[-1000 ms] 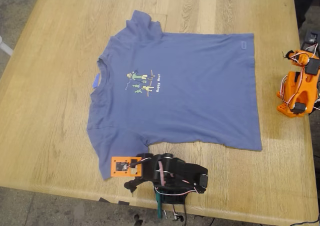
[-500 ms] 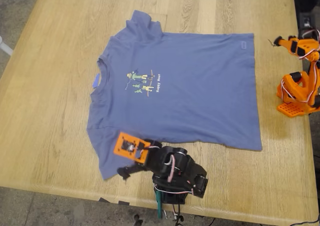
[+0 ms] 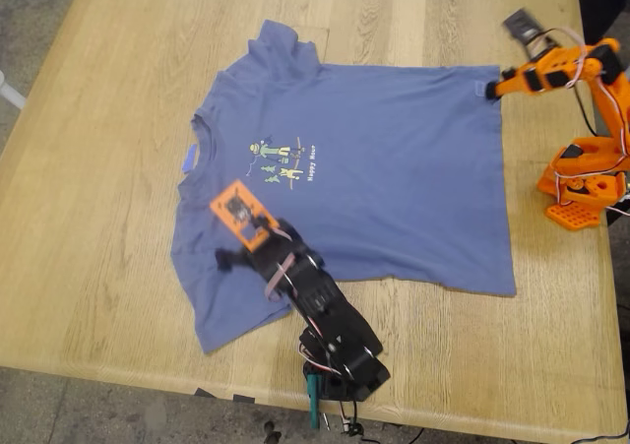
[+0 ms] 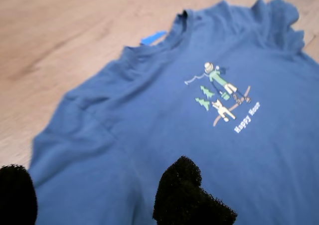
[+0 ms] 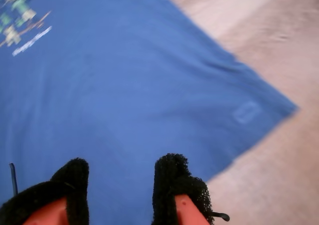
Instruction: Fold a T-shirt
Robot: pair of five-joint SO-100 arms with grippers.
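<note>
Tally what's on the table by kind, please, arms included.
T-shirt: 1
Robot arms: 2, my first hand over the sleeve area, my second hand at the hem corner
Blue tape scraps: 1
Total: 4

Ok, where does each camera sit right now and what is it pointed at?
Exterior view: high above, looking down on the table, the T-shirt and both arms.
First wrist view: on my first gripper, over the shirt, facing its chest print; black fingertips show.
Second wrist view: on my second gripper, facing a hem corner.
All share the shirt.
</note>
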